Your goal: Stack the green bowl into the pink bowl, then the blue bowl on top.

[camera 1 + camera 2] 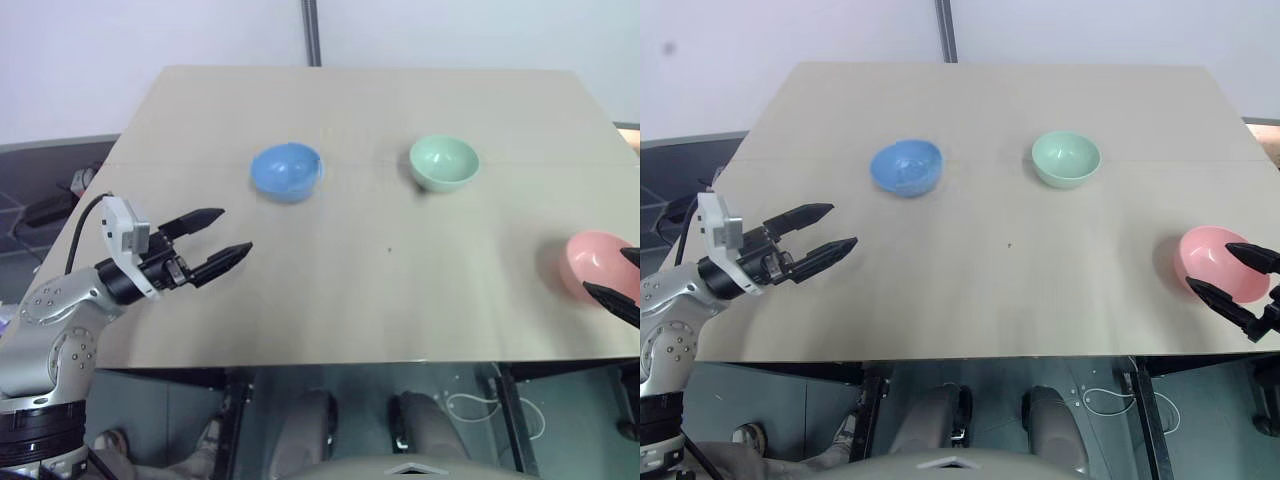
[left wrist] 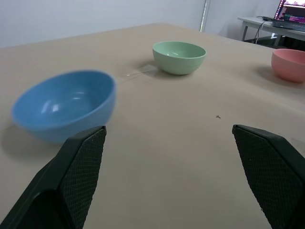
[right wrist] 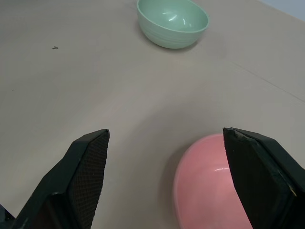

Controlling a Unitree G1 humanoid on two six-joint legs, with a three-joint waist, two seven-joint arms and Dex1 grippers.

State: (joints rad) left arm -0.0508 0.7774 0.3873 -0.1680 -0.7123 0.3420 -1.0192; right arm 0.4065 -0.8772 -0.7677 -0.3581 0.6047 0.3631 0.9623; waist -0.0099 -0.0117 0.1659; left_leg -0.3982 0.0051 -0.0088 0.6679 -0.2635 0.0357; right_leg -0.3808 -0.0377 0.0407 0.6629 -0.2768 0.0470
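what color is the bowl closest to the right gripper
Salmon pink, plain with no pattern. The pink bowl by the right gripper shows best in the right eye view.

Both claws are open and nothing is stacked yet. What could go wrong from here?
1. The pink bowl sits near the table's front right corner, with the open right claw right at it; a nudge could push it off.
2. The green bowl and blue bowl look alike in size and are both pale, so the open left claw, nearest the blue one, might take it first.
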